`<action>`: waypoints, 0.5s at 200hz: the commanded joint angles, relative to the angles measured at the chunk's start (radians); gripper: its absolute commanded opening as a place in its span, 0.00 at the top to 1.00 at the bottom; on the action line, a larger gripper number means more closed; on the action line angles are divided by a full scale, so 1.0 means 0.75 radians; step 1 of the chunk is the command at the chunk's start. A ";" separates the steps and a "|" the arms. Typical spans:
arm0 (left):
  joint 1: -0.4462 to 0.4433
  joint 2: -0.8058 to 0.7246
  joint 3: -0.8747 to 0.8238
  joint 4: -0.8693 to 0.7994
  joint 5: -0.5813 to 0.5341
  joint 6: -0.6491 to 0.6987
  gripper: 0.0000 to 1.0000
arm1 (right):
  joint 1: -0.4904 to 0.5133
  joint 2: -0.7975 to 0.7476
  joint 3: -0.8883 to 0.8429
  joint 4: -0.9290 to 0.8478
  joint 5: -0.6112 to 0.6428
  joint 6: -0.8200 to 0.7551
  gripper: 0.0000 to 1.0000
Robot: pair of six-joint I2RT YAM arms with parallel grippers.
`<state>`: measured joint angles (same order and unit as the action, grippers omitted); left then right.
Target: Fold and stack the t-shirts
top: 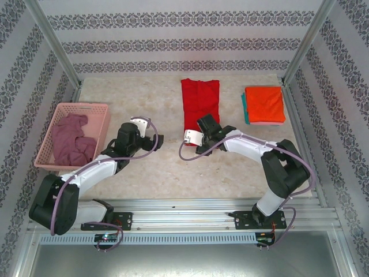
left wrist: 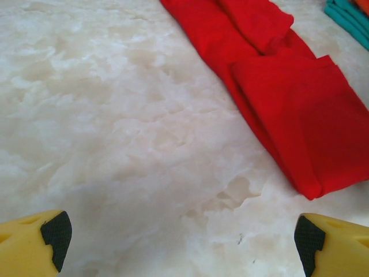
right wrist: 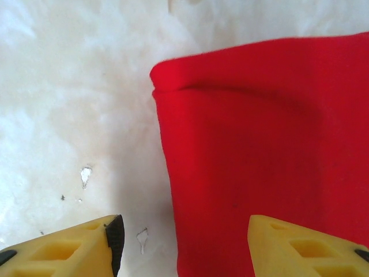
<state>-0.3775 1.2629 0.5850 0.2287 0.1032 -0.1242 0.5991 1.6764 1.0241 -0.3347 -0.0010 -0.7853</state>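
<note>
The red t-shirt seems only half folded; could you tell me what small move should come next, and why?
Probably lower the right gripper onto the near folded edge of the red t-shirt and close. It lies as a long strip, that gripper hangs open over this edge, and the orange-on-teal stack sits to its right.

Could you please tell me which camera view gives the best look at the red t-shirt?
The top external view: the red t-shirt shows nearly whole, a long folded strip. The left wrist view catches part of it at an angle; the right wrist view, one corner up close.
</note>
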 commanded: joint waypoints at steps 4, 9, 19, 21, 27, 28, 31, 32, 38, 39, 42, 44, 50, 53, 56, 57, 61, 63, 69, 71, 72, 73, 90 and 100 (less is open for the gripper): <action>0.016 -0.039 -0.028 -0.024 -0.011 0.046 0.00 | -0.007 0.086 0.081 -0.042 0.005 -0.078 0.42; 0.016 -0.040 -0.030 -0.026 -0.006 0.047 0.00 | -0.011 0.096 0.087 -0.038 0.006 -0.082 0.42; 0.016 -0.043 -0.029 -0.029 -0.001 0.047 0.00 | -0.020 0.111 0.099 -0.024 0.001 -0.082 0.43; 0.015 -0.044 -0.030 -0.029 0.002 0.047 0.00 | -0.022 0.113 0.101 -0.023 -0.002 -0.082 0.43; 0.015 -0.047 -0.033 -0.027 0.007 0.045 0.00 | -0.029 0.120 0.108 -0.020 -0.009 -0.082 0.43; 0.015 -0.046 -0.033 -0.026 0.007 0.044 0.00 | -0.030 0.120 0.110 -0.020 -0.010 -0.082 0.43; 0.014 -0.047 -0.035 -0.023 0.008 0.041 0.00 | -0.033 0.125 0.113 -0.020 -0.011 -0.083 0.44; 0.016 -0.048 -0.036 -0.023 0.007 0.041 0.00 | -0.035 0.126 0.114 -0.020 -0.012 -0.083 0.44; 0.016 -0.049 -0.039 -0.017 0.004 0.034 0.00 | -0.040 0.134 0.123 -0.023 -0.013 -0.086 0.44; 0.016 -0.049 -0.039 -0.016 0.004 0.033 0.00 | -0.041 0.137 0.125 -0.024 -0.012 -0.085 0.44; 0.017 -0.048 -0.042 -0.013 0.001 0.029 0.00 | -0.044 0.142 0.129 -0.027 -0.012 -0.087 0.44; 0.015 -0.049 -0.043 -0.012 0.000 0.027 0.00 | -0.046 0.144 0.130 -0.028 -0.014 -0.087 0.44; 0.016 -0.050 -0.046 -0.007 -0.001 0.023 0.00 | -0.053 0.154 0.138 -0.034 -0.020 -0.092 0.44; 0.016 -0.050 -0.046 -0.005 -0.001 0.022 0.00 | -0.056 0.158 0.140 -0.034 -0.023 -0.096 0.44; 0.015 -0.049 -0.047 -0.003 0.003 0.020 0.00 | -0.059 0.162 0.142 -0.036 -0.025 -0.096 0.44; 0.015 -0.049 -0.048 -0.001 0.003 0.020 0.00 | -0.060 0.163 0.143 -0.036 -0.025 -0.097 0.44; 0.016 -0.050 -0.048 0.001 0.005 0.019 0.00 | -0.062 0.169 0.144 -0.039 -0.026 -0.103 0.44; 0.016 -0.049 -0.048 0.002 0.005 0.018 0.00 | -0.062 0.171 0.145 -0.041 -0.027 -0.104 0.44; 0.015 -0.049 -0.051 0.004 0.007 0.016 0.00 | -0.065 0.177 0.148 -0.049 -0.031 -0.108 0.44; 0.015 -0.048 -0.051 0.004 0.009 0.016 0.00 | -0.066 0.180 0.149 -0.052 -0.033 -0.109 0.44; 0.015 -0.049 -0.050 0.004 0.008 0.015 0.00 | -0.066 0.181 0.149 -0.052 -0.034 -0.109 0.44; 0.015 -0.048 -0.051 0.004 0.009 0.016 0.00 | -0.066 0.182 0.148 -0.054 -0.036 -0.110 0.44; 0.015 -0.054 -0.052 0.009 0.010 0.016 0.00 | -0.071 0.191 0.153 -0.070 -0.063 -0.108 0.44; 0.016 -0.056 -0.052 0.010 0.008 0.015 0.00 | -0.071 0.201 0.155 -0.081 -0.070 -0.104 0.44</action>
<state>-0.3775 1.2434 0.5621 0.2230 0.1036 -0.1120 0.5468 1.8023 1.1175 -0.3466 -0.0132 -0.8455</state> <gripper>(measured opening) 0.999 0.559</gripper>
